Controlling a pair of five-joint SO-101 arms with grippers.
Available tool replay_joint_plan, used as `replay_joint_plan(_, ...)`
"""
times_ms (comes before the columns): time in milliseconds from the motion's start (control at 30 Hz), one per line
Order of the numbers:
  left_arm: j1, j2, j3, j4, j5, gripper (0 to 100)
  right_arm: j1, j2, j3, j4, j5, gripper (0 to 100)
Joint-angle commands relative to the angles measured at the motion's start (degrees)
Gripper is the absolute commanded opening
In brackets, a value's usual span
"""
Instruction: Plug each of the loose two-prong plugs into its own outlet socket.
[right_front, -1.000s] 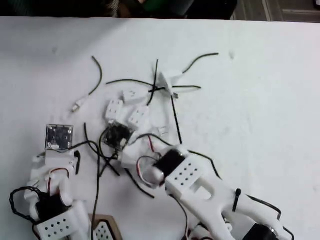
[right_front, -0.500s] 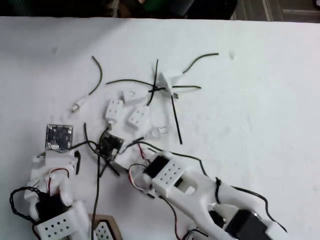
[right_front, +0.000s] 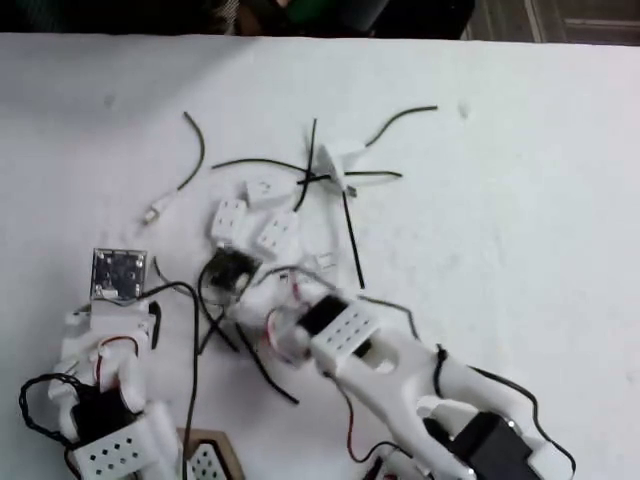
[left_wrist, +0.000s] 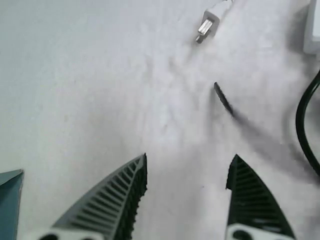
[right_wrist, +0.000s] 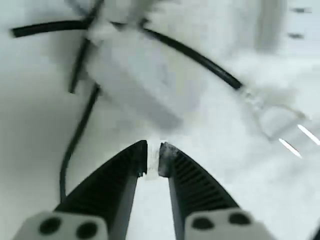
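- Looking through the left wrist camera, I see the left gripper (left_wrist: 188, 159) with its jaws spread wide and only bare white table (left_wrist: 75, 75) between them.
- Well beyond its tips lies a loose white plug (left_wrist: 207, 25) with its metal end showing. A black cord end (left_wrist: 223, 98) lies between that plug and the jaws.
- From the high view, this plug lies to the left of the outlet cluster, not in any socket, with its cord (right_front: 195, 150) curving off toward the far side of the table.
- The right gripper (right_wrist: 152, 161) has its jaws drawn nearly together, with just a sliver of gap. I cannot tell whether anything is pinched there.
- Just past its tips sits a blurred white block (right_wrist: 140, 85) with black cords running around it. Near it a second plug (right_wrist: 277, 122) lies loose on the table, two prongs visible.
- From above, the right arm (right_front: 350, 335) lies across the near middle of the table, its wrist just on the near side of three white outlet blocks (right_front: 277, 232) clustered together.
- A further white piece (right_front: 340, 160) sits farther back among crossed cords.
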Motion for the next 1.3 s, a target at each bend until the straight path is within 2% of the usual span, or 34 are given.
replay_joint_plan(0, 0.0, -0.7, -0.4, 0.2, 0.0, 26, 4.6, -2.8, -4.9, 8.7, 0.7, 1.8)
replay_joint_plan(67, 0.0, -0.7, -0.4, 0.2, 0.0, 26, 6.7, -2.5, -6.3, 12.8, 1.5, 1.8)
replay_joint_plan(167, 0.0, -0.7, -0.4, 0.2, 0.0, 26, 8.9, -2.4, -6.9, 16.6, 6.7, 1.8)
replay_joint_plan(300, 0.0, -0.7, -0.4, 0.3, 0.0, 26, 10.1, -2.9, -7.6, 15.8, 8.2, 2.2)
replay_joint_plan(567, 0.0, -0.7, -0.4, 0.3, 0.0, 26, 3.6, -2.5, -12.1, 15.3, 8.2, 25.3)
replay_joint_plan(733, 0.0, -0.7, -0.4, 0.3, 0.0, 26, -1.9, -2.3, -10.2, 7.8, 8.7, 27.8)
replay_joint_plan(933, 0.0, -0.7, -0.4, 0.3, 0.0, 26, -5.1, 1.0, -7.8, -2.0, 8.8, 27.9)
replay_joint_plan(1267, 0.0, -0.7, -0.4, 0.3, 0.0, 26, -5.6, 15.5, -7.9, -14.4, 12.7, 27.9)
